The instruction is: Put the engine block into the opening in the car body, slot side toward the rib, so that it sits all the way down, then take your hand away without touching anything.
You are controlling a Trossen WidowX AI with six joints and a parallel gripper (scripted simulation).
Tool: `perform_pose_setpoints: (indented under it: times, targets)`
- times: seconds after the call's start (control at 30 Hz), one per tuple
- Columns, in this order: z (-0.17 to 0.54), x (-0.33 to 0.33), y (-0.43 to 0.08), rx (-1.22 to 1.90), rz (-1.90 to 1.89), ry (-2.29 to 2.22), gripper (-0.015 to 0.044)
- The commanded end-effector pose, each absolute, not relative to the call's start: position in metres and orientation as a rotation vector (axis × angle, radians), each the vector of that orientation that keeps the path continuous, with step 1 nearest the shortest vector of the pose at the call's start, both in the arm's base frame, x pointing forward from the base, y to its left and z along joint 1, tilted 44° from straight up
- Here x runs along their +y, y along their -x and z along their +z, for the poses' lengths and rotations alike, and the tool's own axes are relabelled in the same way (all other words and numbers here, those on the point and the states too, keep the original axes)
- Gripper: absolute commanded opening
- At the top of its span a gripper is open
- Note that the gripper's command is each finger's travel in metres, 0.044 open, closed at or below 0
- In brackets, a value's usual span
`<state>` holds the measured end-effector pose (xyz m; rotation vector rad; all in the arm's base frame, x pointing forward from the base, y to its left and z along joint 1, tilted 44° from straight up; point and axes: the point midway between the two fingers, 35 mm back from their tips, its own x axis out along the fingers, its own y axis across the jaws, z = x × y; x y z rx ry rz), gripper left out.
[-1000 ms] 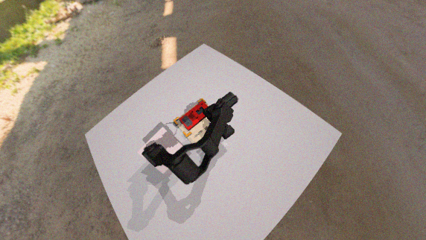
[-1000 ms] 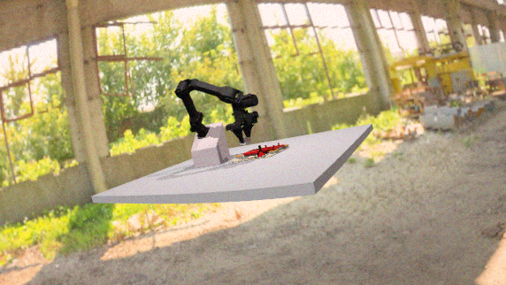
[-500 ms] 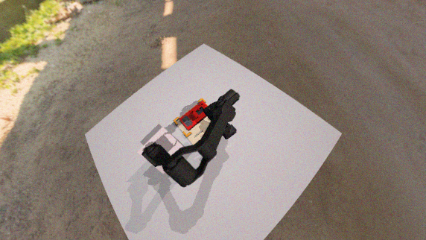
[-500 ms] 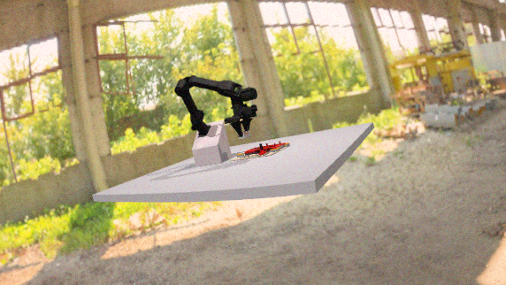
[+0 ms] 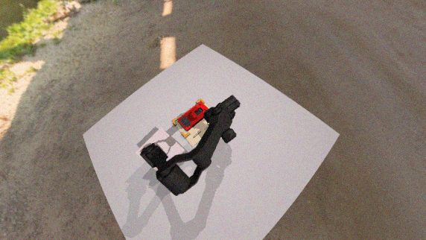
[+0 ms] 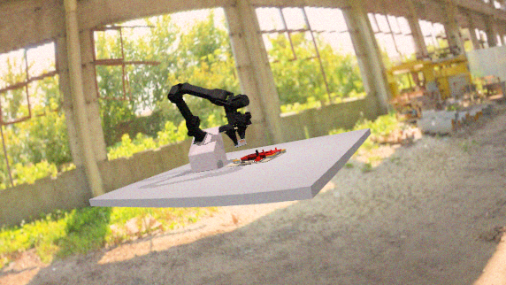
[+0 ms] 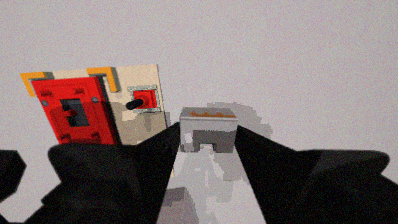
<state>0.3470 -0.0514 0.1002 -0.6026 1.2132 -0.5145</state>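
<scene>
With the engine block (image 6: 240,142) (image 7: 208,131) clamped between the fingers (image 6: 239,138) above the worktop (image 5: 268,149) (image 6: 274,177), the carrying step appears in hand; next, travel to the red car body (image 5: 193,116) (image 6: 264,155) (image 7: 75,110), slot side toward the rib.

Red car body (image 5: 191,117) (image 6: 262,155) (image 7: 76,111) plastic-looking; fingers (image 6: 240,138) matt black (tabletop (image 5: 275,123) (image 6: 265,181) (image 7: 280,55) smooth, matt).

And here's my pale tabletop (image 5: 283,123) (image 6: 274,179) (image 7: 300,65), tilted in the outside view! Behind it I see concrete pillars (image 6: 252,66), leafy trees (image 6: 164,57) beyond the windows, and over on the right, yellow machinery (image 6: 456,73) near grey blocks (image 6: 435,121). Brown ground (image 5: 365,186) (image 6: 398,230) spreads out, and green grass (image 5: 22,41) (image 6: 88,230) lines one side!
</scene>
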Motion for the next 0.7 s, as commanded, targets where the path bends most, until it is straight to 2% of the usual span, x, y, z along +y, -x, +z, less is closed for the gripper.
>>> perform_pose_setpoints:
  times: [0.0,0.67]
  targets:
    - [0.098,-0.053,-0.342,1.148,-0.482,0.618,0.0000]
    - [0.079,-0.062,-0.332,0.601,-0.253,0.679,0.0000]
